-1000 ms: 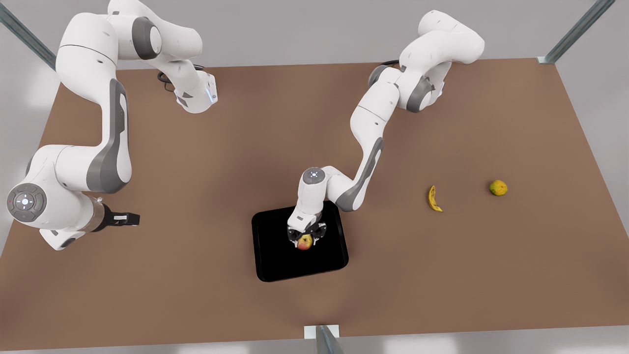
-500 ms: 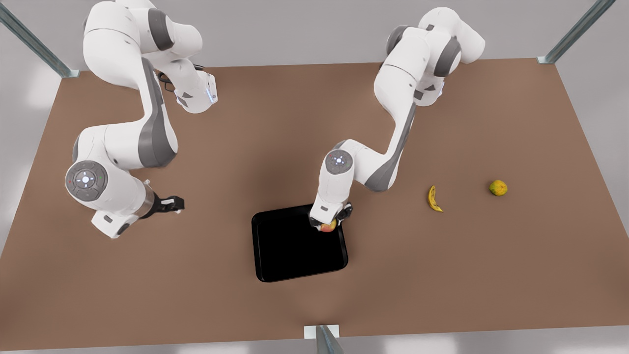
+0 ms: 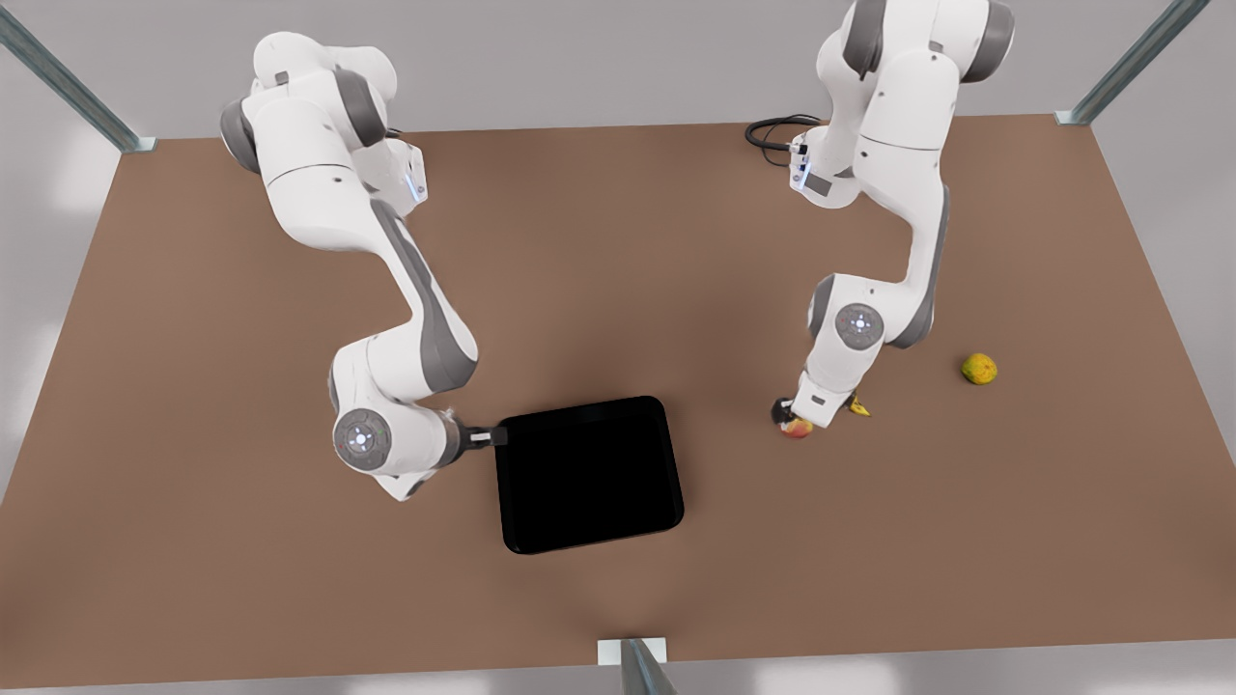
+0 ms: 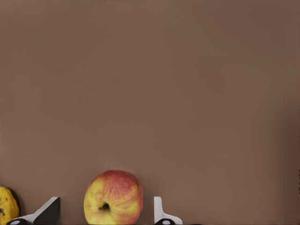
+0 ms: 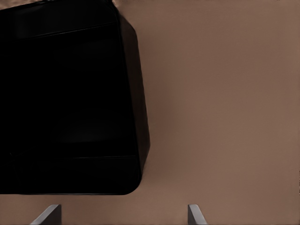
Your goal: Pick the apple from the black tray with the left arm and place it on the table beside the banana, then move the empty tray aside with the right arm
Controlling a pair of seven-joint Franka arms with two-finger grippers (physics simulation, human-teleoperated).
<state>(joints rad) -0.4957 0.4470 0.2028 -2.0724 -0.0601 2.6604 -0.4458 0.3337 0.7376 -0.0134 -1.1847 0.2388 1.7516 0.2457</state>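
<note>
1. Two claws are at work. The left claw (image 3: 798,421) hangs low over the desk (image 3: 618,241) on the front view's right. In the left wrist view its fingers (image 4: 161,213) stand on either side of the apple (image 4: 113,198) with a gap showing on both sides, so it is spread, not pinching.
2. Since the fingers do not touch it, the apple looks to be resting on the desk, though the underside is cut off and I cannot be sure.
3. It sits just beside the banana (image 3: 856,406), whose yellow body peeks out behind the wrist. That is the spot the task asks for, so the placing step seems nearly done.
4. A yellow-green fruit (image 3: 979,369) lies farther toward the front view's right, well apart, and is not involved.
5. The right claw (image 3: 497,436) reaches level toward the tray (image 3: 587,473), its tips at the rim on the front view's left. In the right wrist view its fingers (image 5: 196,215) are spread wide, with a tray corner ahead of them; nothing is gripped.
6. Nothing lies in the tray, so it is probably lined up there to push or grip the rim.
</note>
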